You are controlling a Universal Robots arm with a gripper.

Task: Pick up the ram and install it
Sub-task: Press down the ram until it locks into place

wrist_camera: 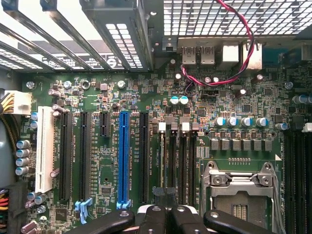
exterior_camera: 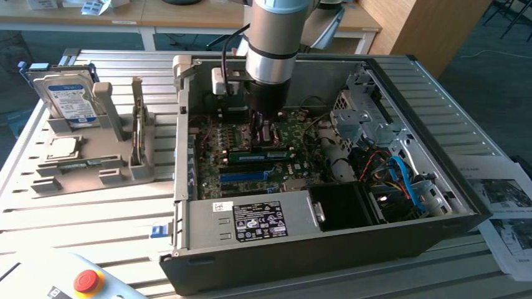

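The hand [exterior_camera: 264, 134] is down inside the open computer case [exterior_camera: 332, 249], low over the green main board [exterior_camera: 287, 168]. Its fingers [wrist_camera: 153, 219] are drawn together, tips side by side with no gap visible between them in the wrist view. They pinch nothing.

The ram [exterior_camera: 261, 150] is a narrow green stick on the board directly under the fingertips. It runs along the row of memory slots [wrist_camera: 181, 161] that stretches ahead of the hand in the wrist view. It looks touching or just short of the fingertips. From the exterior view I cannot tell whether it is fully down in its slot or only resting in the slot's mouth.

The empty processor socket [wrist_camera: 239, 190] with its metal frame lies just beside the hand, next to the slots. The long blue card slot [wrist_camera: 123, 156] is on the hand's other side. The hard drive [exterior_camera: 71, 99] stands in its grey holder [exterior_camera: 99, 159], well away from the hand and outside the case.

I judge the picking up is done and the installing is in hand, at the seating stage. Seating would call for a straight push down along the stick, square to the slot and with even pressure so both end clips [wrist_camera: 162, 127] catch. A tilted push could jam one end or strain the board.
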